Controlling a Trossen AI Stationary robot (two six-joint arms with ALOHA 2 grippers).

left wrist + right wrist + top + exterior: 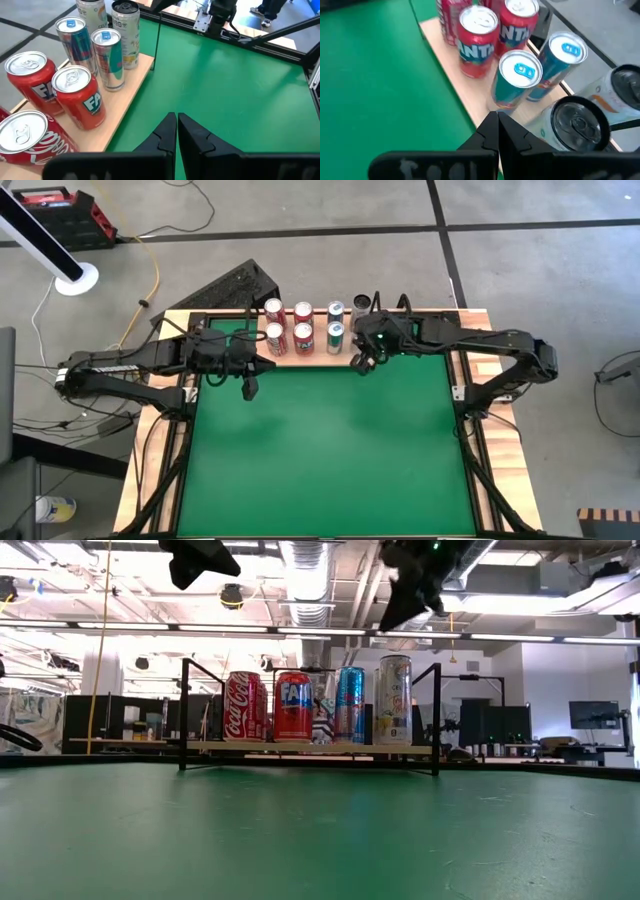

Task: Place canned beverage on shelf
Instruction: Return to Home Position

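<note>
- Green felt surface (320,830) took up the whole front of the low view.
- Along the far edge of that surface, a bit left of the middle, sat the shelf (300,747), a light wood board with thin black rails.
- All the cans stood upright on it in two rows, paired front to back. Coke cans (245,706) were at the left end, then Fanta cans (293,706), blue cans (350,705), and white-yellow cans (394,700) at the right end.
- Left gripper (248,387) hung over the surface just in front of the shelf's left end, up above can height. Its fingers were pinched fully together with nothing in them.
- Left arm came in across the surface's left edge, with its elbow folded out past that edge.
- Right gripper (358,363) was at the shelf's right end, by its front edge and close to the white-yellow cans. Its fingers were closed tip to tip too, and empty.
- Right arm had its elbow folded out past the right edge, with the forearm running back along the far edge.
</note>
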